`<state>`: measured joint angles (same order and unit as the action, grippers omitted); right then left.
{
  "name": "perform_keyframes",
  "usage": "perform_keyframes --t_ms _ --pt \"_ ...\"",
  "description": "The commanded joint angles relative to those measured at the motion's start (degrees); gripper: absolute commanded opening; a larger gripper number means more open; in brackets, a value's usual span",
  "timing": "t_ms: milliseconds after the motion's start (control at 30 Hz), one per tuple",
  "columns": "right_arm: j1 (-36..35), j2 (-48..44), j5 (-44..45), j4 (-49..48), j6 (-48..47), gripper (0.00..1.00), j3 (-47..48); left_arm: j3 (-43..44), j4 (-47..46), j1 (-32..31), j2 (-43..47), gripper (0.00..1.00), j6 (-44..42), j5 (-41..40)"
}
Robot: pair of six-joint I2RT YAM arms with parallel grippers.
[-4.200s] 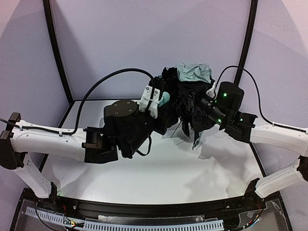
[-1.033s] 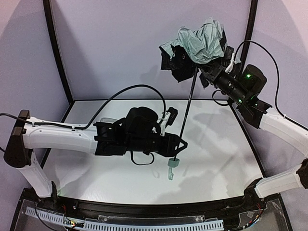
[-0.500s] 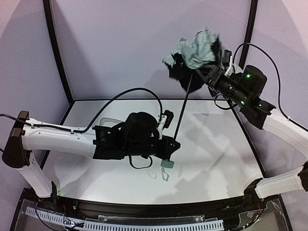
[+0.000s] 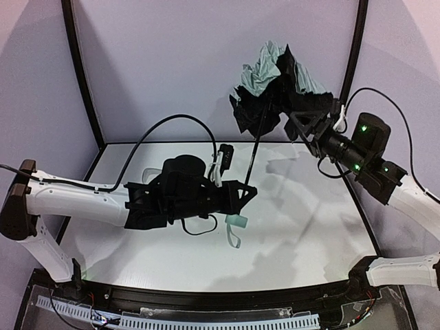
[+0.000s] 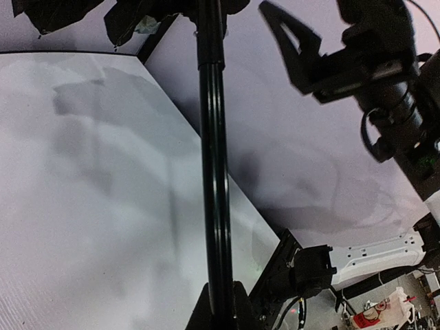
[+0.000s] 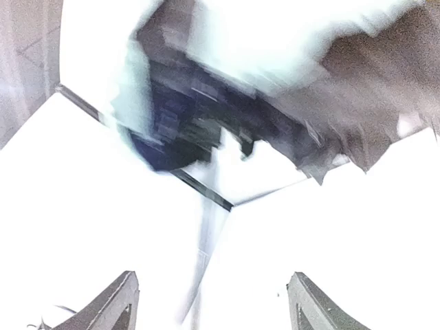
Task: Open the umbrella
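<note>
The shaft (image 5: 213, 172) clamped in my left hand (image 4: 247, 191) is smooth, glossy black, metal by its look, with thin bright streaks of shine along it. Above that hand the umbrella (image 4: 265, 75) is thin crinkled cloth, pale mint and matt outside, dull black inside. Just past the hand, the handle (image 4: 238, 221) is smooth pale green plastic. My right hand (image 4: 313, 122), beside the cloth, has matt black plastic fingers (image 6: 120, 306). Under both hands the bench (image 4: 309, 220) is matt white and finely grained. My forearm shells (image 4: 75, 199) are smooth white plastic with a slight sheen.
</note>
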<state>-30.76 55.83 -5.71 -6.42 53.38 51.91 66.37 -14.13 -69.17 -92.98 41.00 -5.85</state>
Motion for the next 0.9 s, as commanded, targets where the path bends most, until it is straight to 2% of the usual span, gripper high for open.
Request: perform_keyframes --t_ms 0,500,700,867 --pt "-0.42 0.7 0.84 0.55 4.3 0.73 -1.12 1.54 -7.97 -0.18 2.45 0.01 -1.54 -1.37" --pt "-0.44 16.07 0.38 -5.97 4.11 0.67 11.14 2.18 -7.69 -0.24 1.64 0.01 -0.92 -0.67" --pt "-0.41 18.81 -0.09 -7.91 3.78 0.62 13.08 2.61 -6.9 -0.2 1.2 0.01 -1.13 -1.17" --pt "-0.38 19.22 -1.12 -8.59 4.01 0.61 13.75 2.85 -6.22 -0.26 0.87 0.01 -1.27 -2.57"
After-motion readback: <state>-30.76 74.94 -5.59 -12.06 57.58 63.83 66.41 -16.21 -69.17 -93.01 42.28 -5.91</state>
